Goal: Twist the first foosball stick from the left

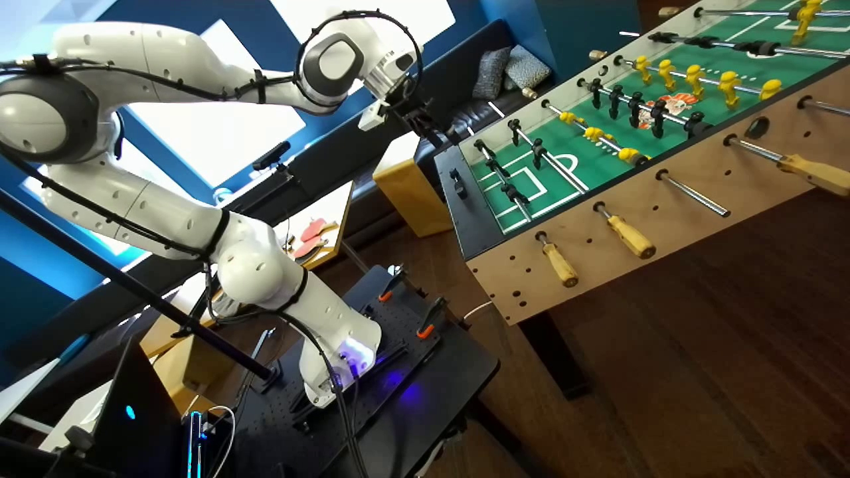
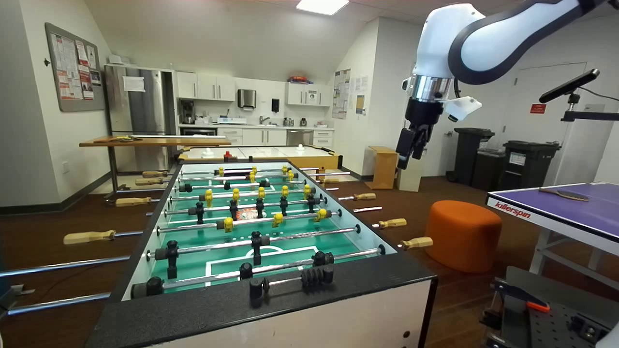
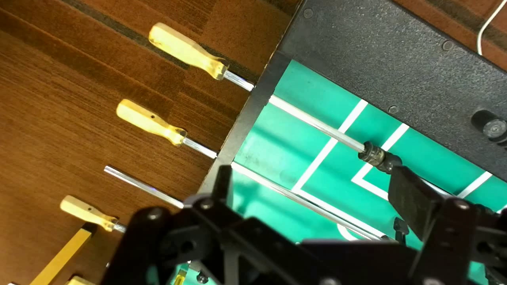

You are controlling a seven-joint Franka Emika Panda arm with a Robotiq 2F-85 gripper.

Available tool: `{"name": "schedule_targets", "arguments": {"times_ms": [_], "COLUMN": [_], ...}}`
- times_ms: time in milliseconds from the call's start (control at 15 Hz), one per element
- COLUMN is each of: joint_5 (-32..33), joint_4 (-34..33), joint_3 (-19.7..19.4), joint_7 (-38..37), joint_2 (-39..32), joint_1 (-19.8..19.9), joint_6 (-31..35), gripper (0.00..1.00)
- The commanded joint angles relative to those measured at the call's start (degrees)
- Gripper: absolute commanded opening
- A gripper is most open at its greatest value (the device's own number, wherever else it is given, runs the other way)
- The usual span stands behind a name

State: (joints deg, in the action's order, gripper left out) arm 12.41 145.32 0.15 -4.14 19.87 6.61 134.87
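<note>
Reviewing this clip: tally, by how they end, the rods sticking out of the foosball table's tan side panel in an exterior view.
Wooden handles: 3
Bare rod: 1
Rod running out of frame, end unseen: 1
Total: 5 rods

The black-rimmed foosball table [image 2: 193, 309] has a green playfield [image 3: 269, 148] with white line markings [image 3: 317, 162], black and yellow player figures [image 2: 277, 220], silver rods [image 3: 317, 124] and yellowish handles [image 3: 186, 49].

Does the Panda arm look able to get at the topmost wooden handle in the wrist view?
Probably yes: the gripper is open, and nothing visible stands between it and the wooden handle.
</note>
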Motion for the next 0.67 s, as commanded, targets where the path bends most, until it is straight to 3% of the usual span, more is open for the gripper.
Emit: {"name": "schedule_targets", "arguments": {"times_ms": [0,600], "joint_5": [-5.4,-11.8], "joint_4": [-1.3,-4.4], "joint_3": [-6.3,-15.7], "joint_7": [8.7,2.0], "joint_2": [-1.0,-10.2], "joint_1": [-0.1,7.8], "joint_6": [-0.4,-1.7], "gripper": [1.00,1.00]}}
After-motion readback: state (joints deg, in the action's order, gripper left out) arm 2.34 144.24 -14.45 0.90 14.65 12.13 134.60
